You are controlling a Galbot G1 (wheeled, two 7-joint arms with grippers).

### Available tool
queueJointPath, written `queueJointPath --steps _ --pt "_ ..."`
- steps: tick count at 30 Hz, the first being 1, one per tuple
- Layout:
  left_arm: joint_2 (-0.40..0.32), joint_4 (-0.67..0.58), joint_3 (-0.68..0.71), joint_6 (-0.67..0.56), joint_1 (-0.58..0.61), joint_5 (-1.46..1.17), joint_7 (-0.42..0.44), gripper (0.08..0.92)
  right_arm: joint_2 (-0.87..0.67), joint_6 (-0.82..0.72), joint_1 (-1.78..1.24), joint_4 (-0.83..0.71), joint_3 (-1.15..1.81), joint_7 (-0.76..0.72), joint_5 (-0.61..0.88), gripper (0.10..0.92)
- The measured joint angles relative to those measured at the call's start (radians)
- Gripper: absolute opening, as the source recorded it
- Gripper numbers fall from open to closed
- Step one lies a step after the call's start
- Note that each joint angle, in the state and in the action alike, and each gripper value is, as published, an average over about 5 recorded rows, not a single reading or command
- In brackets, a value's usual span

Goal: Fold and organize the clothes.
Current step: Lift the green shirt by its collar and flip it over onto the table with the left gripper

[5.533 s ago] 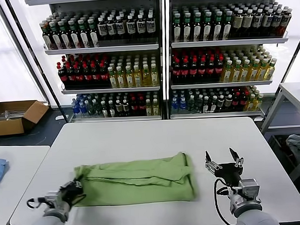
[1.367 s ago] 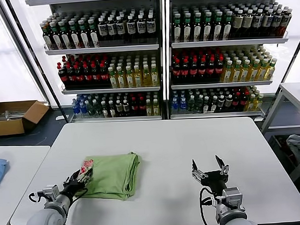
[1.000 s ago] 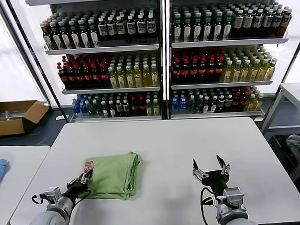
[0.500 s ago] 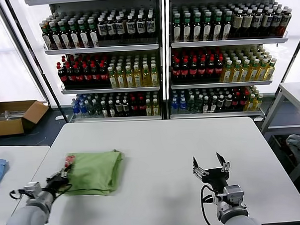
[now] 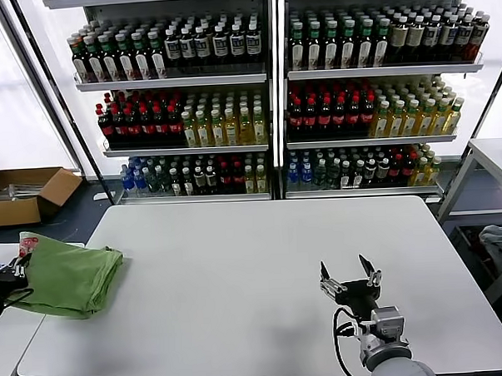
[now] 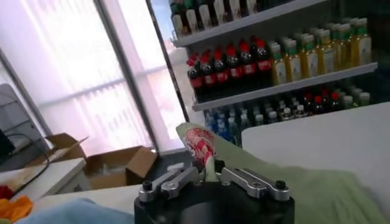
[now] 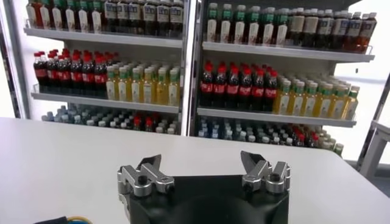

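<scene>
The clothes, one light green polo shirt (image 5: 72, 281), are folded into a small pile at the far left. The pile overhangs the left edge of the white table (image 5: 237, 255) towards the side table (image 5: 9, 336). My left gripper (image 5: 19, 267) is shut on the pile's left edge, where the red-and-white print (image 5: 27, 242) sticks up. In the left wrist view the left gripper (image 6: 207, 175) pinches that printed fold (image 6: 198, 143), and the green shirt (image 6: 298, 182) spreads beyond it. My right gripper (image 5: 348, 275) hovers open and empty over the table's near right part, also seen as the right gripper (image 7: 203, 167).
Shelves of bottles (image 5: 264, 96) stand behind the table. A cardboard box (image 5: 22, 194) lies on the floor at the back left. A blue cloth (image 6: 67, 213) lies on the side table under my left wrist. A pale garment (image 5: 499, 244) sits at the far right.
My left gripper has pulled the folded shirt leftwards across the table to its left edge. The right gripper has hardly moved and stays open.
</scene>
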Motion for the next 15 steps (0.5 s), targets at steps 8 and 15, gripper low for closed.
queueJointPath --steps 8,15 --pt "-0.095 -0.249 0.158 0.048 0.017 0.02 -0.07 0.124 0.015 0.004 -0.024 -0.008 0.018 0.002 -0.019 0.823" --pt "-0.245 -0.437 0.447 0.099 0.022 0.135 -0.146 0.124 0.043 0.006 -0.055 0.003 0.027 0.003 -0.052 0.823"
